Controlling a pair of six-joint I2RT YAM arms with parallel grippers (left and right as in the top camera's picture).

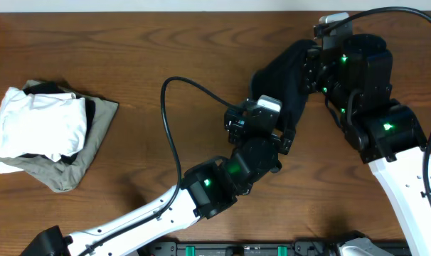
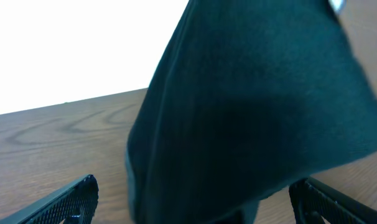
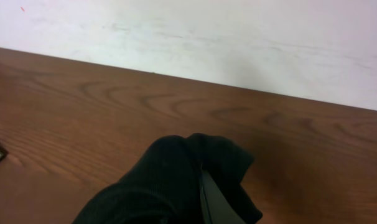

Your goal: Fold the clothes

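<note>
Leggings (image 1: 290,75), black and bunched up, hang in the air just right of the middle of the brown worktop (image 1: 166,43). They hang between the ends of the two arms. No grey band or red trim shows from here, only black cloth.

The left arm (image 1: 215,181) reaches in from the near side to the middle. The left jaws stand wide apart. In the left wrist view, its two fingers (image 2: 73,199) are at the two bottom corners, and the black cloth hangs down in front of the gap between them. I cannot tell if the cloth touches them.

The right arm (image 1: 386,131) comes up the right side, and its tip is at the far end of the leggings. The right jaws are pressed together on a fold of the black cloth, which bulges up around them in the right wrist view.

Far off on the left lies a pile: a white garment (image 1: 41,121) on top of an olive-grey garment (image 1: 94,142). A black cable (image 1: 169,128) loops over the worktop.
</note>
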